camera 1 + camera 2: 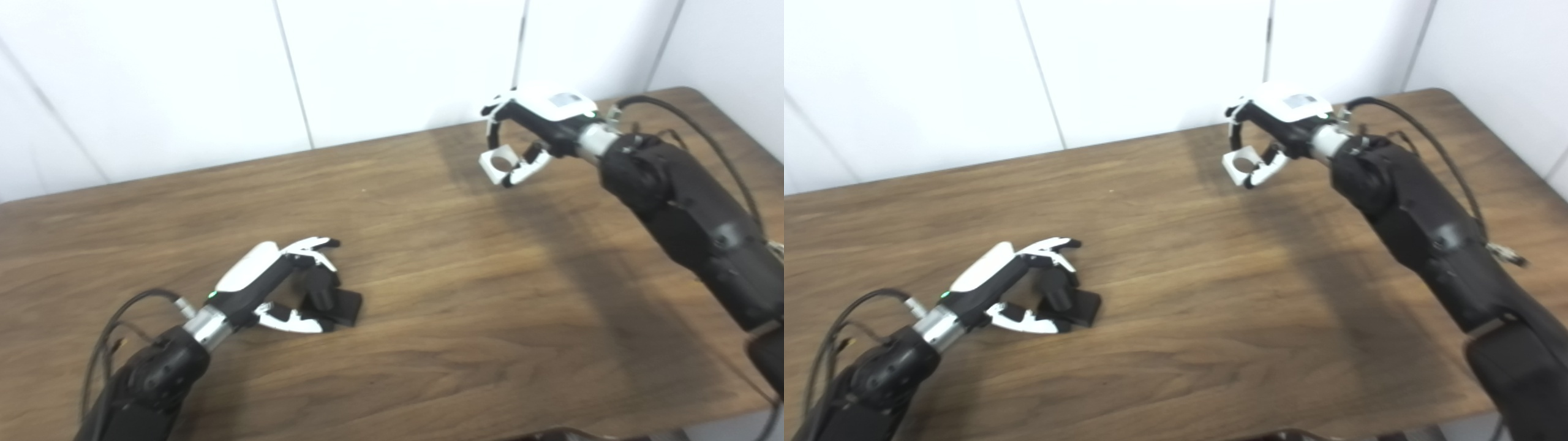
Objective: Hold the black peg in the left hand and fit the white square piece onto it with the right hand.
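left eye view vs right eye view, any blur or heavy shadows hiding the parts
Left eye view: soft overall, the black peg merges with the left hand and its shadow, so the grip is unclear. Right eye view: similarly soft; the white square piece and its hole stay readable in the right hand, and a broad arm shadow darkens the table.
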Robot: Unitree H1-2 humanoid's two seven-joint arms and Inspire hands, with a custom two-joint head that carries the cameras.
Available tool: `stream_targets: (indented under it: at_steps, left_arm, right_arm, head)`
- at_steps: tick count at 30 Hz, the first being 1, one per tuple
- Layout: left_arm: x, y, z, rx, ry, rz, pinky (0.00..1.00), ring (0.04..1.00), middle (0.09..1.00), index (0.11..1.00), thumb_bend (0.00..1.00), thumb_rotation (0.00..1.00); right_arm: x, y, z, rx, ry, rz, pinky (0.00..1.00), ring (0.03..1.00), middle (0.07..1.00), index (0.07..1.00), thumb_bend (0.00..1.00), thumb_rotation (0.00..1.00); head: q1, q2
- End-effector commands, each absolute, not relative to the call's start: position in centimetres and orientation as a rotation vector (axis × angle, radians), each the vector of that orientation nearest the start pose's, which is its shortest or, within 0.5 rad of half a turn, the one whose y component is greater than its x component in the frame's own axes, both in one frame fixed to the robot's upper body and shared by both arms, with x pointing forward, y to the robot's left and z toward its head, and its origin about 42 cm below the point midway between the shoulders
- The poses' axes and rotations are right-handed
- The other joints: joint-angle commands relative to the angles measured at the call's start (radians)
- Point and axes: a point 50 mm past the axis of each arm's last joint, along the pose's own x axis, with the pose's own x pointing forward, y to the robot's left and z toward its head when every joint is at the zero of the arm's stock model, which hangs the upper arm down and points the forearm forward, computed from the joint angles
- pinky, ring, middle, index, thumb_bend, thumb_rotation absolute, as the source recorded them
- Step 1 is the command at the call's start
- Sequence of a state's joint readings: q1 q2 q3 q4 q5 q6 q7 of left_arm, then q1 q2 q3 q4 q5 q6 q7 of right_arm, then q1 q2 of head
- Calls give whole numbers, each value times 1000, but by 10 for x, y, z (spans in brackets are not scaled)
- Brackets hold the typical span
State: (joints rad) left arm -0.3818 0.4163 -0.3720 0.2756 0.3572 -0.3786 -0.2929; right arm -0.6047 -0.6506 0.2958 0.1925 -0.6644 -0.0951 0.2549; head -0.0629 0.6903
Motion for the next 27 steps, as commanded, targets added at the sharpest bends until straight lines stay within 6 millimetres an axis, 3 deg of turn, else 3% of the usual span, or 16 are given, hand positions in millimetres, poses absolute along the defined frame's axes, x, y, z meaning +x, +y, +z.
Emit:
stream_targets:
  at_steps: [1, 15, 27]
  left_arm:
    - [381, 232, 130, 930, -195, -799, 868, 936, 918, 556, 809, 204]
    - [387, 226, 130, 907, -156, -836, 812, 922, 929, 558, 826, 238]
    - [386, 218, 121, 887, -136, -827, 838, 932, 932, 541, 807, 233]
  right_arm:
    - [441, -309, 308, -1436, -417, 319, 917, 891, 832, 483, 518, 138]
    - [412, -261, 331, -1306, -602, 494, 947, 911, 846, 481, 517, 142]
    - [386, -220, 338, -1197, -710, 609, 954, 918, 852, 481, 518, 141]
  head:
    - [17, 5]
    - [80, 23]
    - [135, 29]
